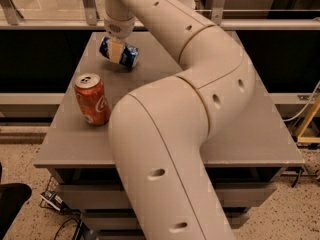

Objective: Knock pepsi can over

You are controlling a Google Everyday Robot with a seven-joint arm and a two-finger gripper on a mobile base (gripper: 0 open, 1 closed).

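Observation:
The pepsi can (pixel 129 56), dark blue with a silver end, lies tilted almost on its side at the far left of the grey table (pixel 75 141). My gripper (pixel 116 50) comes straight down from the wrist and is shut on the can's middle, with a tan finger (pixel 116 51) across its front. I cannot tell whether the can touches the table top or hangs just above it. My big white arm sweeps from the near centre up and over to the can.
An orange-red Coca-Cola can (pixel 93 99) stands upright at the table's left side, nearer than the pepsi can. A railing (pixel 50 24) runs behind the table. Cables (pixel 60 209) lie on the speckled floor at lower left.

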